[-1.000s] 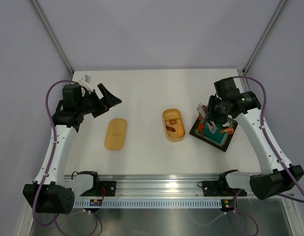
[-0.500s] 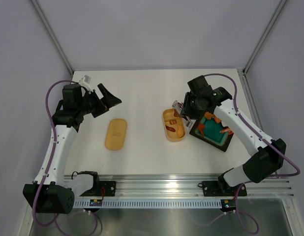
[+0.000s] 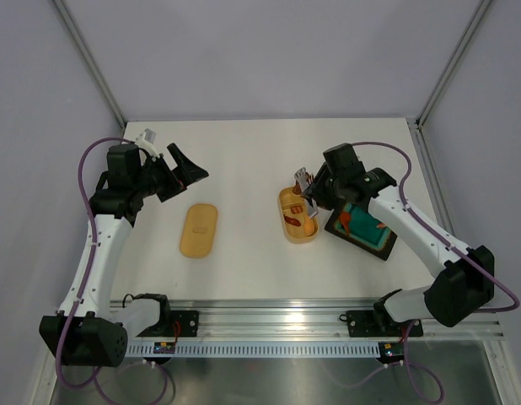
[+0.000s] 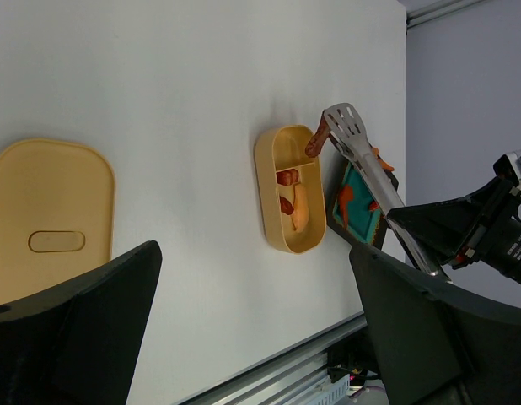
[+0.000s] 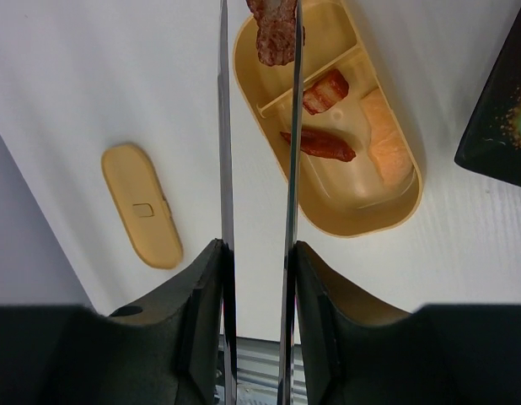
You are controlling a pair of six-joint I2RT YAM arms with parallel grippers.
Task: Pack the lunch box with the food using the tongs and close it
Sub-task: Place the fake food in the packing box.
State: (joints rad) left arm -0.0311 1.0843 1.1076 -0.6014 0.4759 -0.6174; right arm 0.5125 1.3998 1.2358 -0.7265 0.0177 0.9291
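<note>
Silver tongs (image 5: pixel 224 169), pinched in our right gripper (image 5: pixel 256 287), we swung from the black tray (image 3: pixel 355 240) to the mid-frame lunch box (image 3: pixel 284 221), holding a reddish-brown food piece (image 5: pixel 277 34) above its upper end, seemingly ready to drop, while our left gripper (image 3: pixel 178 175) stood spread.

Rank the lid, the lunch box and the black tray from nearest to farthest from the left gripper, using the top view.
1. The lid: left side, closest to the left gripper.
2. The lunch box: middle of the table.
3. The black tray: right side, just beyond the lunch box.
</note>
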